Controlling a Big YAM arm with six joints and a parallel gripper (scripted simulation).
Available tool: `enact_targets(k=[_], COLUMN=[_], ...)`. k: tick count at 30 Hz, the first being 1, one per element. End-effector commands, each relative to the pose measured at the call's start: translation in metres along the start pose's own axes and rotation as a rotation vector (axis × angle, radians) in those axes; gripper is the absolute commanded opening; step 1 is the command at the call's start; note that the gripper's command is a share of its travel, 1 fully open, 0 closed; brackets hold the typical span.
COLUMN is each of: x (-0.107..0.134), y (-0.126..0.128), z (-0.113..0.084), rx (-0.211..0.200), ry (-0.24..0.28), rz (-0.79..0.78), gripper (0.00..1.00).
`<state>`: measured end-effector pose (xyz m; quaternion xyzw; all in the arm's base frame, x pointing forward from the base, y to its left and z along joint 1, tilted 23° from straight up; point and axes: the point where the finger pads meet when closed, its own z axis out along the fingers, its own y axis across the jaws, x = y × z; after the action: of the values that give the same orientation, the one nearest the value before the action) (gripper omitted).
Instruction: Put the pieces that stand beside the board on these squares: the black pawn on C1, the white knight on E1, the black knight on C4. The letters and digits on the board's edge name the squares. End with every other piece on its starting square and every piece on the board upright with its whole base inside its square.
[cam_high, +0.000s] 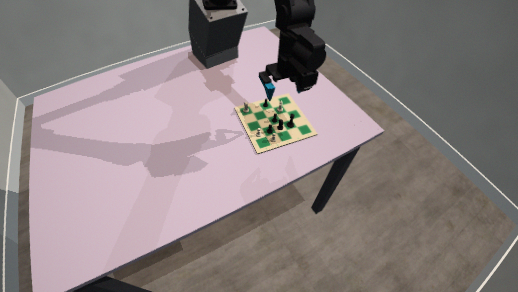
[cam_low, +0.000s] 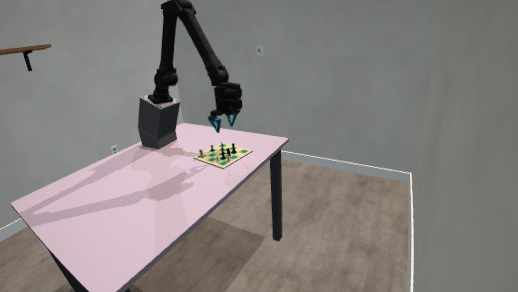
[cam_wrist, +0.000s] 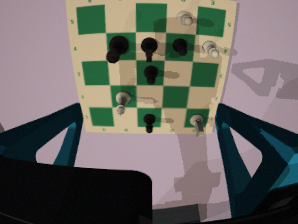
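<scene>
While hand (cam_low: 223, 121) gapes, board (cam_wrist: 220, 90) letters blurred

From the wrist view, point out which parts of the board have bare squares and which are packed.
On the chessboard, the left column is bare top to bottom, beside the black piece. The top row is free except the white piece. The centre is crowded with black pieces. The tool hangs open above the near edge.

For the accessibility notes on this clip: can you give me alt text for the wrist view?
A green and cream chessboard lies on a pink table, seen from above between the open gripper's blue fingers, which hold nothing. Five black and four white pieces stand on it, among them a black piece on the nearest row.
</scene>
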<state>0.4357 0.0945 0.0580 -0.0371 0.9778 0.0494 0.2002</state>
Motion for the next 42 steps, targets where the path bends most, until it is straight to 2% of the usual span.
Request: enact_targets(k=[1, 6, 13, 15, 16, 42], x=[-0.005, -0.024, -0.025, -0.008, -0.002, -0.002], y=[-0.005, -0.002, -0.001, -0.004, -0.004, -0.004], z=[-0.018, -0.051, -0.069, -0.052, -0.049, -0.049], rx=[0.001, -0.004, -0.004, 0.002, 0.004, 0.004], ry=[-0.016, -0.053, -0.055, 0.0, 0.011, 0.011], rz=[0.0, -0.001, -0.001, 0.002, 0.002, 0.002], gripper=[1.0, 1.0, 1.0, 1.0, 1.0, 1.0])
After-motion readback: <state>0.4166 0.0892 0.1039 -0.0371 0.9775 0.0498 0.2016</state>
